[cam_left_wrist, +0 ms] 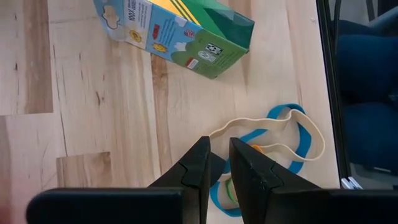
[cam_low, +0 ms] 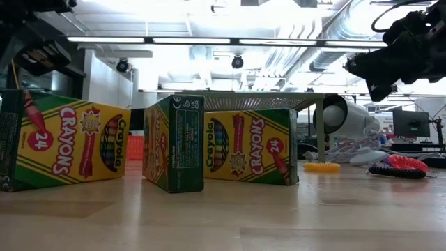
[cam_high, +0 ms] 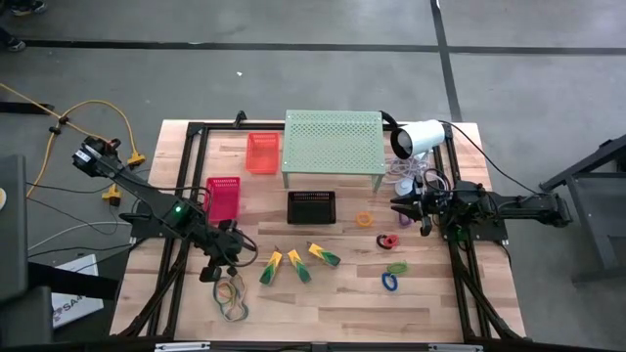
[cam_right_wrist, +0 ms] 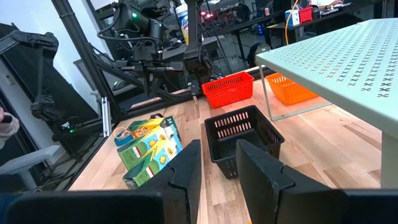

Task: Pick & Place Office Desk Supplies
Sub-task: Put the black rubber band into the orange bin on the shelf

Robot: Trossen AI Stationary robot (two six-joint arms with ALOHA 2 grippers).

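Note:
Three yellow-and-green crayon boxes lie side by side near the table's front middle and fill the low view. A heap of tan and blue rubber bands lies at the front left. My left gripper hovers well above and beside it, its fingers a narrow gap apart with nothing between them. Orange, red, green and blue loops lie at the right. My right gripper waits open beside them, pointing level.
A black basket, a red basket and an orange basket stand behind the boxes. A pale-green perforated shelf and a white lamp-like device with cables stand at the back. Bare wood lies along the front edge.

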